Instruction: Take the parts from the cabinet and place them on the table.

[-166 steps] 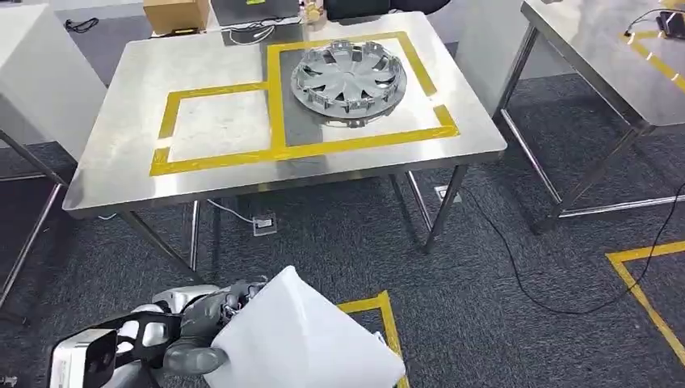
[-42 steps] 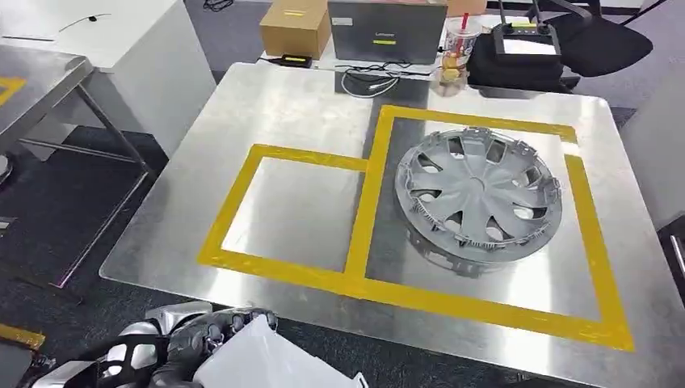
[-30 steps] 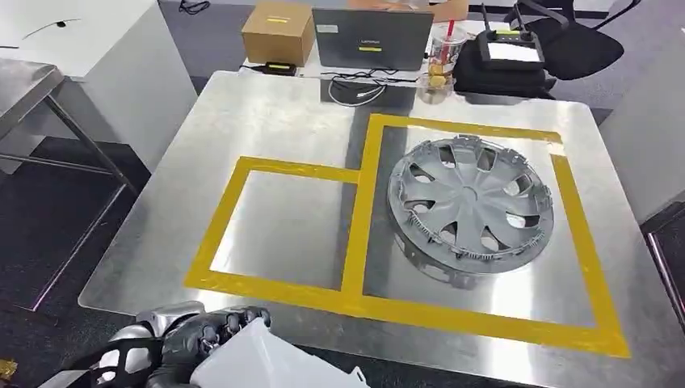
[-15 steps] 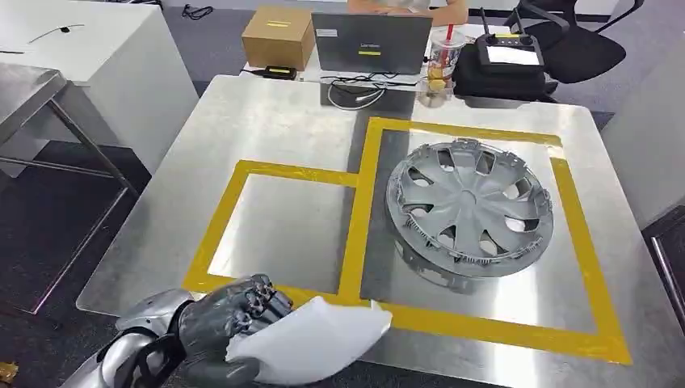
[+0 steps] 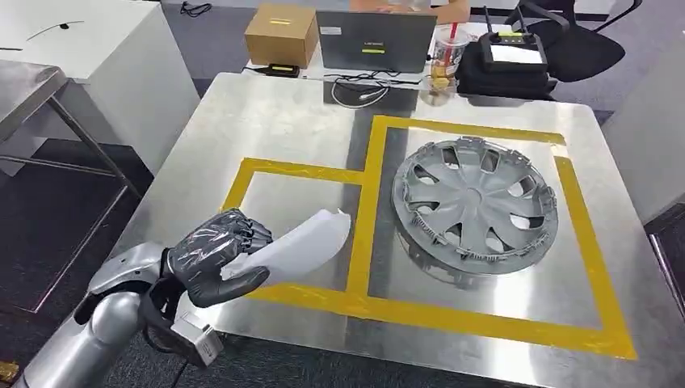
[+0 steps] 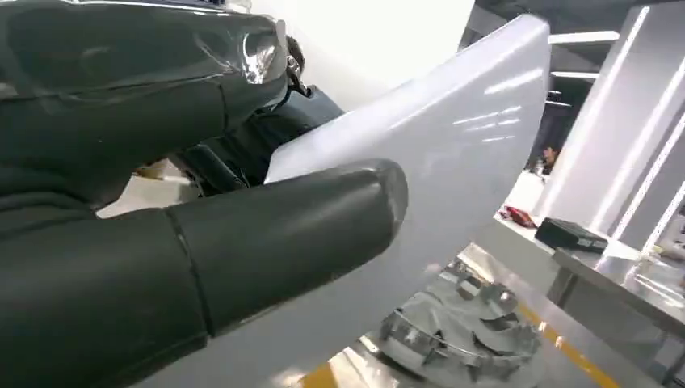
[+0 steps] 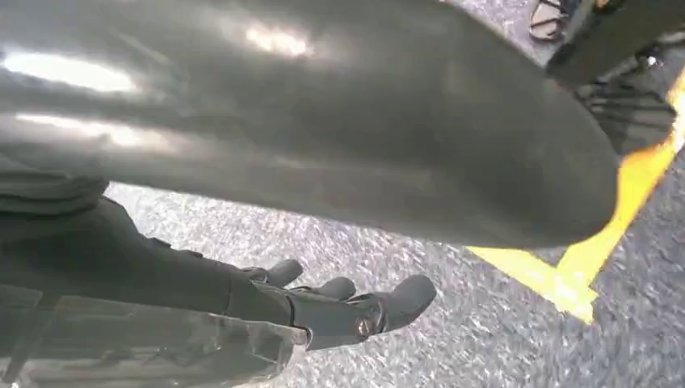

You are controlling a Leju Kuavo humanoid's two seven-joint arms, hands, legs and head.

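My left hand (image 5: 214, 259) grips a white curved plastic part (image 5: 299, 246) and holds it above the near left corner of the steel table (image 5: 266, 121), over the smaller yellow-taped square (image 5: 242, 174). The left wrist view shows the thumb (image 6: 275, 234) and dark fingers (image 6: 129, 73) clamped on the white part (image 6: 452, 145). A silver wheel cover (image 5: 472, 202) lies inside the larger taped square to the right. My right hand (image 7: 323, 311) hangs over grey carpet, fingers apart and holding nothing.
Along the table's far edge stand a cardboard box (image 5: 281, 34), a laptop (image 5: 376, 40), a drink cup (image 5: 443, 56) and a black case (image 5: 509, 61). A white cabinet (image 5: 89, 65) stands to the left. Yellow floor tape (image 7: 598, 234) crosses the carpet.
My left hand has lifted the white part from below the table's near edge up and forward over the smaller taped square. Earlier, the whole view closed in on the table.
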